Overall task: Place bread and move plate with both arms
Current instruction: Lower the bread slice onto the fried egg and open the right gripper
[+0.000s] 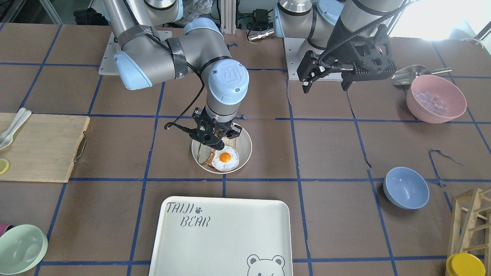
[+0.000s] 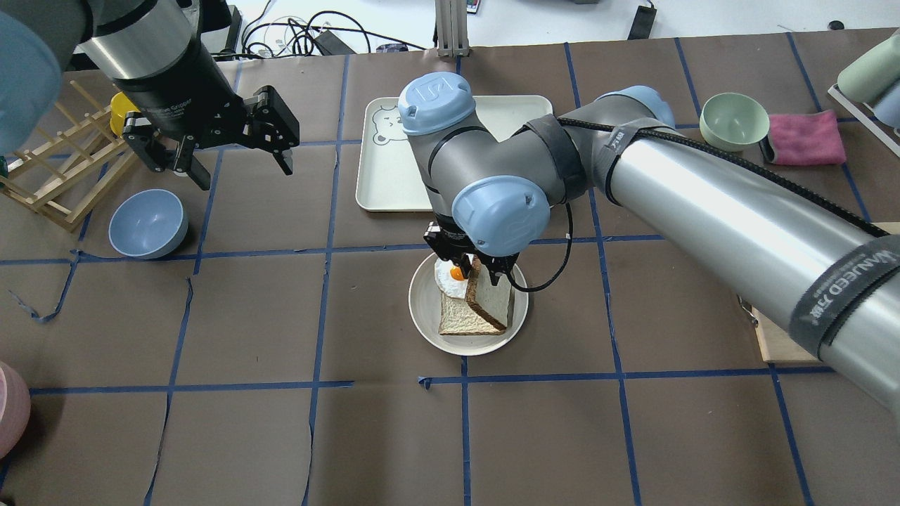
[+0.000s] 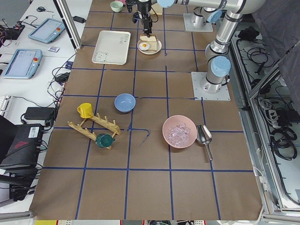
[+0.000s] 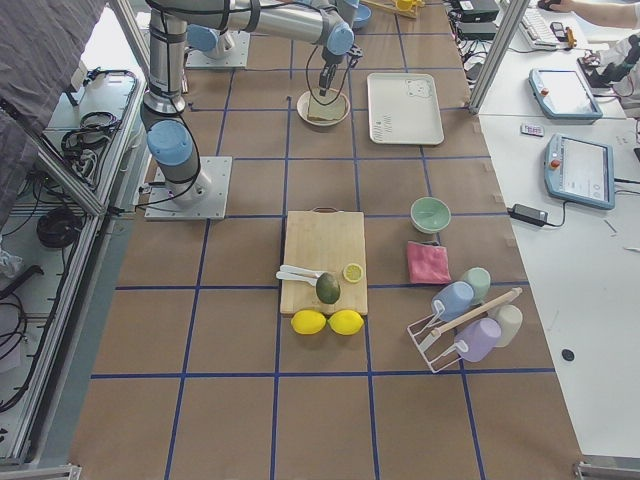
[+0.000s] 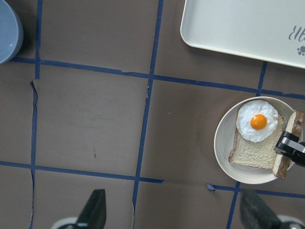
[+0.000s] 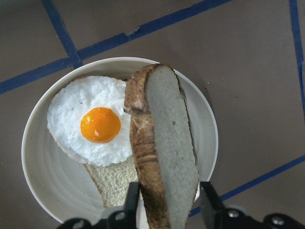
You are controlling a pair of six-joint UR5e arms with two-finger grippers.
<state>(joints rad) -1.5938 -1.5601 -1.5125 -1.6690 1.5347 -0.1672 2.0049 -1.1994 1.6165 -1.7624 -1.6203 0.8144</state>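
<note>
The plate [image 2: 422,316] sits mid-table and holds a paler slice [image 2: 460,318] with a fried egg [image 2: 448,277] on it. My right gripper [image 2: 472,275] is opening around the bread [image 2: 492,299], the grey-tan slice with a dark crust. The bread is tilted on edge over the plate's right part, beside the egg. In the right wrist view the bread [image 6: 167,152] stands between the fingers [image 6: 207,202] above the plate [image 6: 38,191]. Whether the bread touches the slice below is unclear. My left gripper [image 2: 242,172] is open and empty, hovering far left of the plate [image 5: 224,143].
The white "TAIJI BEAR" tray [image 2: 394,176] lies just beyond the plate. A blue bowl [image 2: 148,223] and a wooden rack [image 2: 63,176] are under the left arm's side. A green bowl [image 2: 735,119], a pink cloth [image 2: 805,137] and a cutting board [image 1: 42,147] are on the right side.
</note>
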